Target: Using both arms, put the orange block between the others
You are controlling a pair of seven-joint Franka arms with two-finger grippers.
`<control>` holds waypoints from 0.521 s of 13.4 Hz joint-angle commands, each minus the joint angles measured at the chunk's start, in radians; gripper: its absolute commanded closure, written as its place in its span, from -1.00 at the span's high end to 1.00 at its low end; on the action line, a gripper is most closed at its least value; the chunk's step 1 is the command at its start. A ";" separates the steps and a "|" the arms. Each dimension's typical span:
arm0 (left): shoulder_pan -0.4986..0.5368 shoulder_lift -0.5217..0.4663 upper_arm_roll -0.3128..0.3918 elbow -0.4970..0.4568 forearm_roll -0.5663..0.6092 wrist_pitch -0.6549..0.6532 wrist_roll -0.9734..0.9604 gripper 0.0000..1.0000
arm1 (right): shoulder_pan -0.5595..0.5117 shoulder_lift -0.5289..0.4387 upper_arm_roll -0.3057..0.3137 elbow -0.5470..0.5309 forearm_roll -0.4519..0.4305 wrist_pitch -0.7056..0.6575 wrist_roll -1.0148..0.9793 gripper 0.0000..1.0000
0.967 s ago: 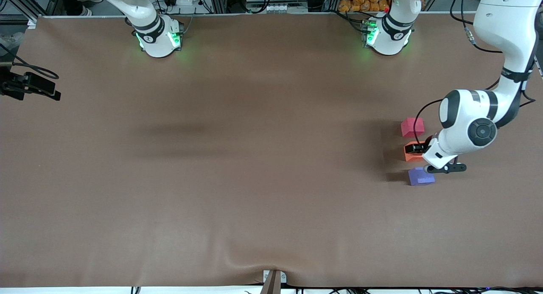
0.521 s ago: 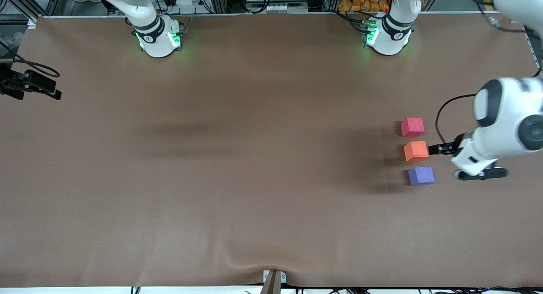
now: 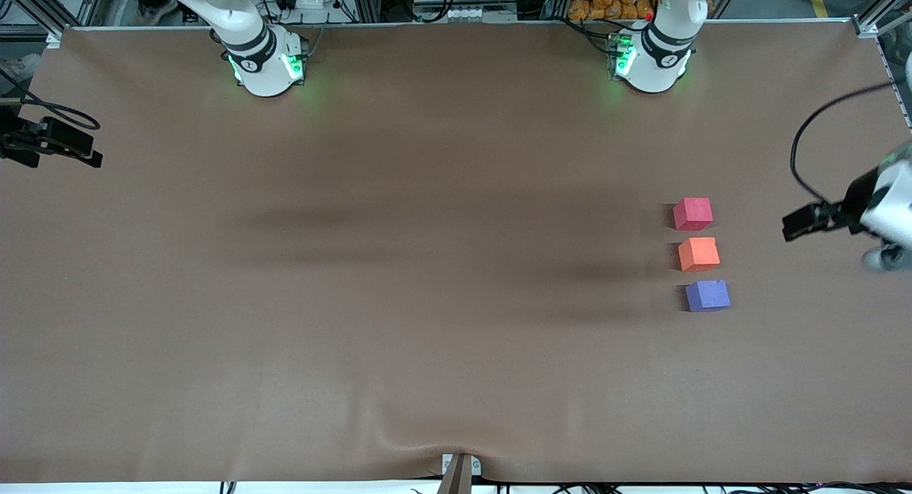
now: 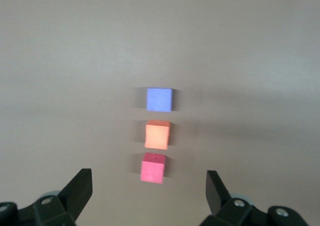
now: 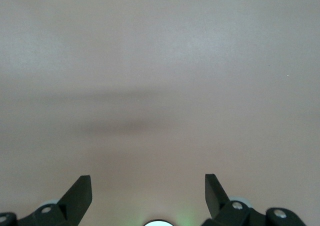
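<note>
Looks like the placing is basically done: the orange block [image 3: 698,254] sits on the table between the red cube [image 3: 692,213] and the blue cube [image 3: 707,295], in a neat row near the left arm's end, not touching either. The left gripper [image 4: 149,193] hangs over the table beside the row, fingers spread and empty. The right gripper [image 5: 148,193] waits over bare table, also released, so I'd say nothing's left but parking both arms clear.

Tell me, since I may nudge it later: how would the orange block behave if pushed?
The orange block has flat faces, so it would likely slide, not roll. Its matte, foam-like look suggests it is light and slightly squashy. With the red block and blue block close beside it, a crooked push may bump one.
</note>
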 commanded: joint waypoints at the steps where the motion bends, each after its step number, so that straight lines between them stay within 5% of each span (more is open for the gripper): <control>1: 0.001 -0.059 -0.005 -0.014 -0.044 -0.037 0.007 1.00 | 0.001 -0.011 -0.002 0.002 0.004 -0.003 0.014 1.00; 4: -0.084 -0.119 0.033 -0.058 -0.101 -0.037 -0.011 1.00 | 0.001 -0.011 -0.002 0.004 0.004 -0.003 0.014 1.00; 7: -0.182 -0.192 0.148 -0.158 -0.104 -0.026 -0.010 1.00 | 0.001 -0.011 -0.002 0.004 0.004 -0.003 0.014 1.00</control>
